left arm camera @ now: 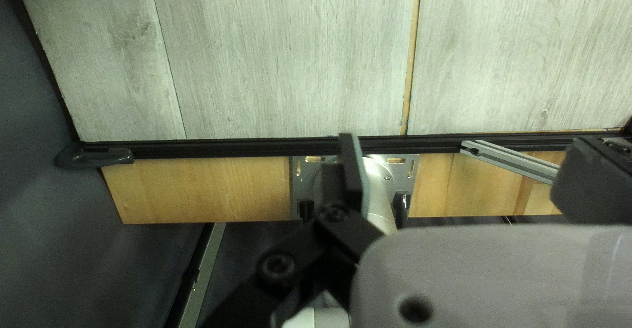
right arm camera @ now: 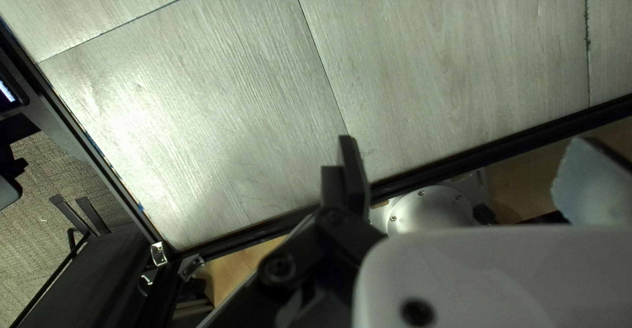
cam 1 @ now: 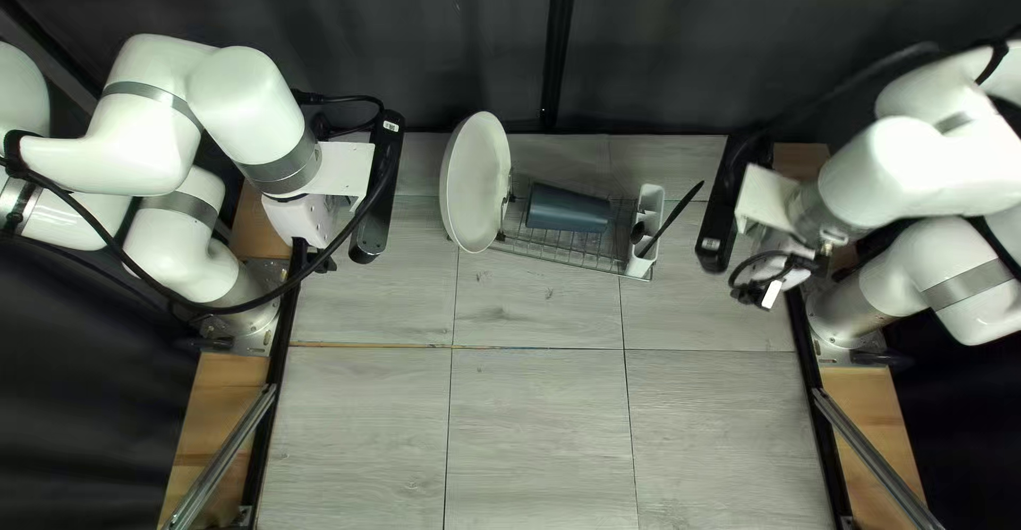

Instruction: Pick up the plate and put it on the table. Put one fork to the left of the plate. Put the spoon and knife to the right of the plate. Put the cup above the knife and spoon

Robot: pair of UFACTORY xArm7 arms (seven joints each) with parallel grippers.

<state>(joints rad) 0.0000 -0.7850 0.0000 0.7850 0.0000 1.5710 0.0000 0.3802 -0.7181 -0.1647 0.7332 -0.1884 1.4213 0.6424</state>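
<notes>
Top left view, plate (cam 1: 475, 182): on edge at the wire rack's (cam 1: 574, 262) left end
Cup (cam 1: 569, 209): on its side within the rack
Dark utensil (cam 1: 682, 207): leaning in the white caddy (cam 1: 638, 266), kind unclear
Left gripper (cam 1: 317, 260): fingers wide apart, holding nothing
Right gripper (cam 1: 764, 292): likewise spread, unladen
</notes>
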